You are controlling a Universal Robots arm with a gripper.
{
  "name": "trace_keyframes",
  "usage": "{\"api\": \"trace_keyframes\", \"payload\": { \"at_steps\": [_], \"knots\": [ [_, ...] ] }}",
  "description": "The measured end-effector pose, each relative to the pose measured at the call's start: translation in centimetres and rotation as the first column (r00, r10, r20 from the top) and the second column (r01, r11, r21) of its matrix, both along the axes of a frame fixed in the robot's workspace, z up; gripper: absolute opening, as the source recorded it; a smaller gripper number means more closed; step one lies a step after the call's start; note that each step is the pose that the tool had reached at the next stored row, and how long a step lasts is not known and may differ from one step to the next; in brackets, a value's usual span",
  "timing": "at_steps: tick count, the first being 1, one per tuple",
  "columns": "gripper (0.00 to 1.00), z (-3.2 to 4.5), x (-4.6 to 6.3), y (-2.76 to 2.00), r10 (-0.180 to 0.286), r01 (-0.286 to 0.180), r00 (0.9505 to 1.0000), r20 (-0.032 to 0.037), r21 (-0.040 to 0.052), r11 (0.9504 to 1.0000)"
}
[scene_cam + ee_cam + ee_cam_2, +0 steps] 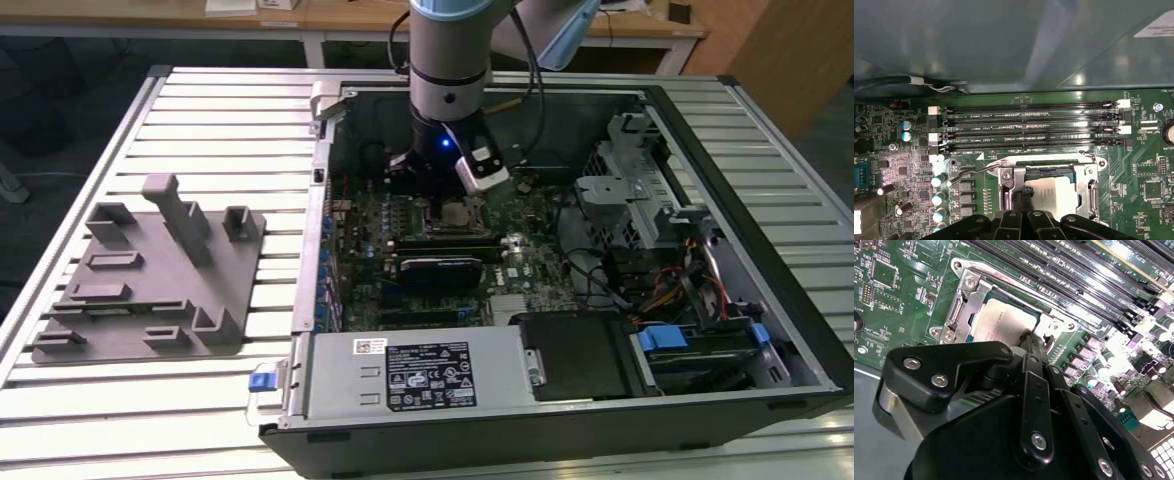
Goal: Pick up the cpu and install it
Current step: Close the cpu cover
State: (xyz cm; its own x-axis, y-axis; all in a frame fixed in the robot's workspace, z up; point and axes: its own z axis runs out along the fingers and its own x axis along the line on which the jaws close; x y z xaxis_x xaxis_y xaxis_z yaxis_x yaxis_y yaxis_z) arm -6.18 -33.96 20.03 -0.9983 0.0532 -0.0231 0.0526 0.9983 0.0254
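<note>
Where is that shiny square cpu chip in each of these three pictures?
Exterior view: the cpu lies on the motherboard, under the arm.
Second wrist view: the cpu sits inside the metal socket frame.
First wrist view: the cpu sits inside that same frame.
Shared landmark: the metal socket frame.

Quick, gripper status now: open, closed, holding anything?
Gripper: closed, holding nothing; it is right at the cpu, which lies in the motherboard socket.

Finds the cpu (1004, 320) small, square, silver-grey, lying flat with metal top up inside the socket frame (966, 305), toward ten o'clock from the case's (534, 445) middle in the exterior view.
</note>
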Motion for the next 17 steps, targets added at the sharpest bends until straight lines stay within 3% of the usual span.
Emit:
{"api": "trace_keyframes", "payload": {
  "at_steps": [9,17],
  "knots": [
    [0.11,0.38,-0.03,-0.01,0.006,-0.006,1.0000,-0.0001,-0.0001,1.0000],
    [0.11,0.30,-0.28,-0.01,0.094,-0.094,0.9956,0.0000,-0.0002,0.9956]
  ]
}}
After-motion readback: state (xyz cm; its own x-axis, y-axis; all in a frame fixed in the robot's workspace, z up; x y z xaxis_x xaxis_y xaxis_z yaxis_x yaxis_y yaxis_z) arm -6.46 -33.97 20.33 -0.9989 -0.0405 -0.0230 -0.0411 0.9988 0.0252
